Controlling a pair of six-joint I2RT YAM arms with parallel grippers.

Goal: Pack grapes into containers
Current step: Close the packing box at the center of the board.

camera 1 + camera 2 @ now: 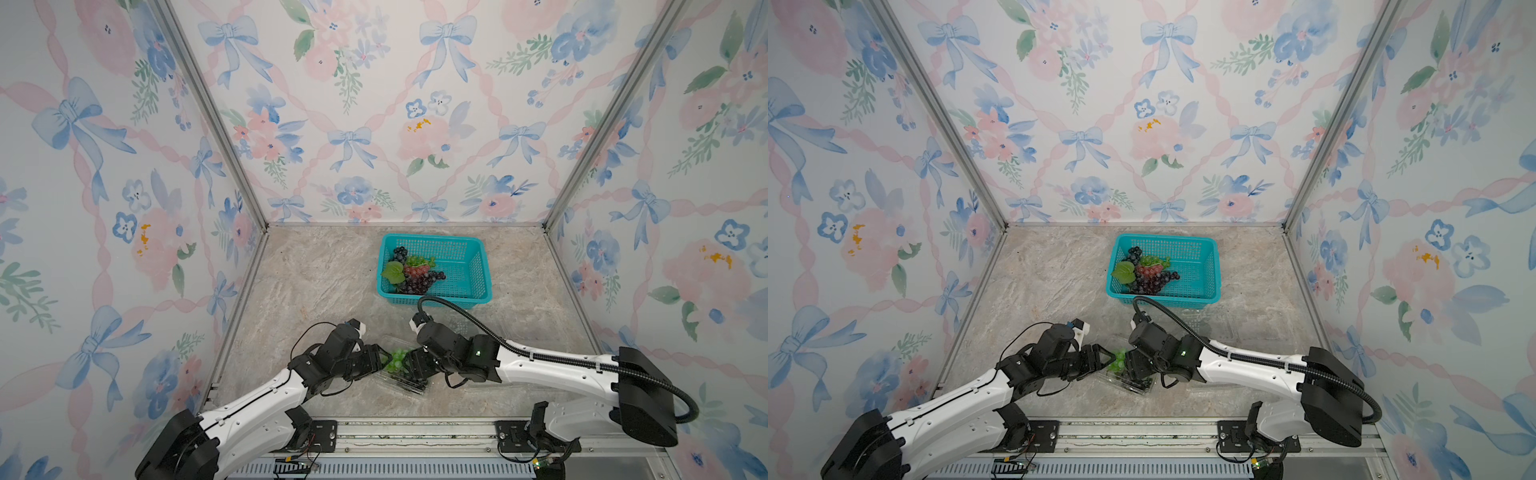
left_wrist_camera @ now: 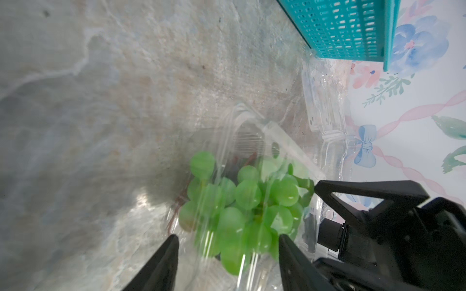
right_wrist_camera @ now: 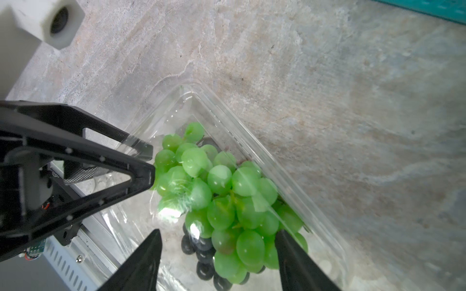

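Holding round glossy green grapes [image 3: 222, 201], clear plastic clamshell [image 3: 254, 146]

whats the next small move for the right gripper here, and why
Probably open the right gripper a bit wider. Its jaws stand open astride the bunch of round green grapes, which already lies in the clear plastic clamshell container on top of dark grapes, so it seems placed.

From above, my left gripper [image 1: 380, 359] and right gripper [image 1: 410, 365] cover most of the clear container [image 1: 409, 386]; only a scrap of the green bunch [image 1: 395, 360] shows between them. Dark berries [image 3: 204, 254] lie buried beneath it. Plastic glare smears my left wrist view, and the teal basket [image 2: 353, 30] runs off its edge.
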